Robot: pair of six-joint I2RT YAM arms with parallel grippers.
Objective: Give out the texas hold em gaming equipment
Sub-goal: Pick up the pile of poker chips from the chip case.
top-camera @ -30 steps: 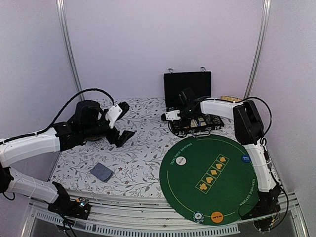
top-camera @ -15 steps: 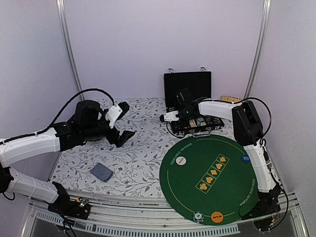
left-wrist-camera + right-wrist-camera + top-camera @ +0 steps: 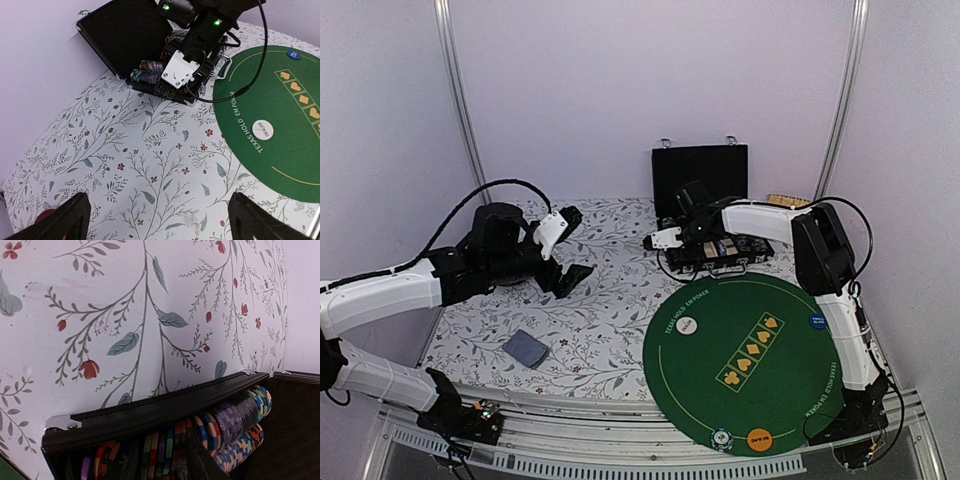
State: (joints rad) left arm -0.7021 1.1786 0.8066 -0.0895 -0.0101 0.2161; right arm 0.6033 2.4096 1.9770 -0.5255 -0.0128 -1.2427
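Rows of striped chips [image 3: 235, 420] lie in the open black case [image 3: 700, 175] at the back of the table [image 3: 610, 330]. The right tool [image 3: 688, 245] is down among them. It is part open. On the green mat [image 3: 760, 390] in front sit a white disc [image 3: 687, 325], a blue disc [image 3: 817, 321], an orange disc [image 3: 757, 436] and a single chip [image 3: 722, 439]. The cards [image 3: 525, 348] lie far left. The left tool [image 3: 570, 248] hangs wide, holding nothing.

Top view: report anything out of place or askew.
The cards lie alone on the floral cloth, turned askew, far from the mat and the case. Nothing else stands out.
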